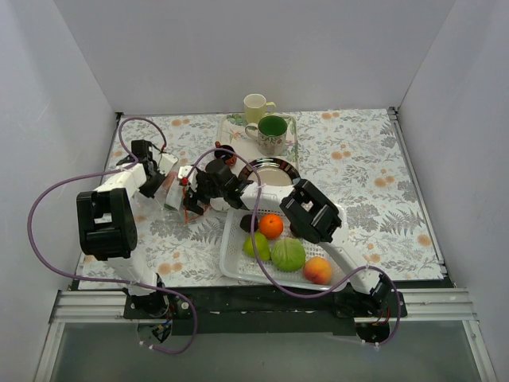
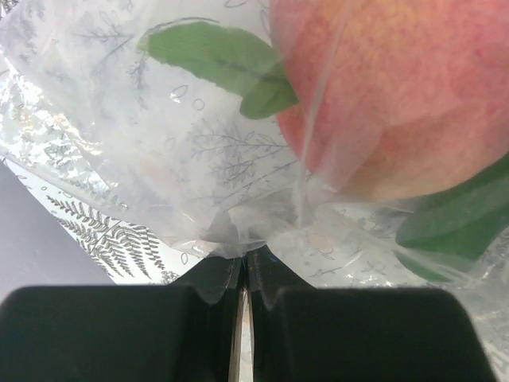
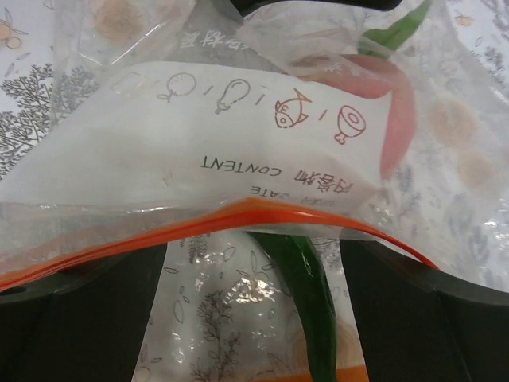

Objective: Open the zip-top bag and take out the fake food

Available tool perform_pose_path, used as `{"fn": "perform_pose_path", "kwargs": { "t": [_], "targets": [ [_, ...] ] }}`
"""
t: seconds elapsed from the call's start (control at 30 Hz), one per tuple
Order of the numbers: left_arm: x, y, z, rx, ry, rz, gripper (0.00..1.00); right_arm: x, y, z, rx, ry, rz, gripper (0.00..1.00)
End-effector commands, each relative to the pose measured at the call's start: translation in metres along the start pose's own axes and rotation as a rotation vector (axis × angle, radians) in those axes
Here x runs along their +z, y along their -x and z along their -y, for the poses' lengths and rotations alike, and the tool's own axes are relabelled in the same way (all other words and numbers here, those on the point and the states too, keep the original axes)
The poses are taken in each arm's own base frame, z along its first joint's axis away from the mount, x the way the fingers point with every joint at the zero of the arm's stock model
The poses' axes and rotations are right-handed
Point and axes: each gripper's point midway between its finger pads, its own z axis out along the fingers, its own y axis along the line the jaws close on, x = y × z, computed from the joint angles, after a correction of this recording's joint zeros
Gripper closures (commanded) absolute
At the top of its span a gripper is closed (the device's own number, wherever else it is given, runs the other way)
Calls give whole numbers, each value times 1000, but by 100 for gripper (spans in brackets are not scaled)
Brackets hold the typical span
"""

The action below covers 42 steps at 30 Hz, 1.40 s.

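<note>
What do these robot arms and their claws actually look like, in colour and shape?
The left arm and right arm are white tubes joined by chunky, boxy black motor housings. A looping purple cable trails along each. The left claw and right claw each have two flat, matte black fingers.

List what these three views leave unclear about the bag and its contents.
Top view: zip-top bag partly covered by the right arm; its contents are too small to tell.
Left wrist view: pinkish fruit cut off by the top and right edges, blurred through plastic.
Right wrist view: green chili upper end hidden behind the orange zip strip; lower end cut by the bottom edge.
</note>
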Motion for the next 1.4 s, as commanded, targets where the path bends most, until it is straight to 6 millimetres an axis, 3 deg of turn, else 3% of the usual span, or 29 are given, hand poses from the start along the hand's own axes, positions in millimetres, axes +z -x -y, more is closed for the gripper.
{"fn": "perform_pose_path", "kwargs": {
  "t": [0.0, 0.17, 0.33, 0.53, 0.73, 0.93, 1.03, 1.13, 1.17, 1.27, 1.37],
  "targets": [
    [-17, 11, 3, -23, -23, 48, 100, 7, 37, -4, 62, 52, 130, 4],
    [-17, 7, 13, -40, -55, 48, 100, 5, 48, -15, 120, 115, 114, 14],
    [-31, 16, 10, -54, -70, 69, 100, 3, 37, -35, 214, 179, 40, 25],
    [-46, 33, 3, -55, -83, 120, 100, -3, 15, -46, 250, 198, -24, 23],
    [-59, 35, 9, -52, -119, 133, 100, -3, 0, -49, 264, 195, -61, 19],
    [-55, 28, 6, -41, -89, 113, 100, -12, -10, -55, 309, 196, -67, 23],
    [-50, 23, 7, -35, -74, 101, 100, -19, -18, -64, 344, 207, -98, 32],
    [-44, 19, 9, -37, -70, 91, 100, -27, -16, -69, 369, 211, -95, 51],
    [-42, 18, 9, -37, -70, 91, 100, -29, -13, -70, 376, 215, -93, 64],
    [-37, 11, 9, -44, -52, 67, 100, -32, 2, -70, 396, 220, -81, 85],
    [-29, 0, 13, -36, -32, 44, 100, -37, 29, -63, 389, 213, -57, 89]
  ]
}}
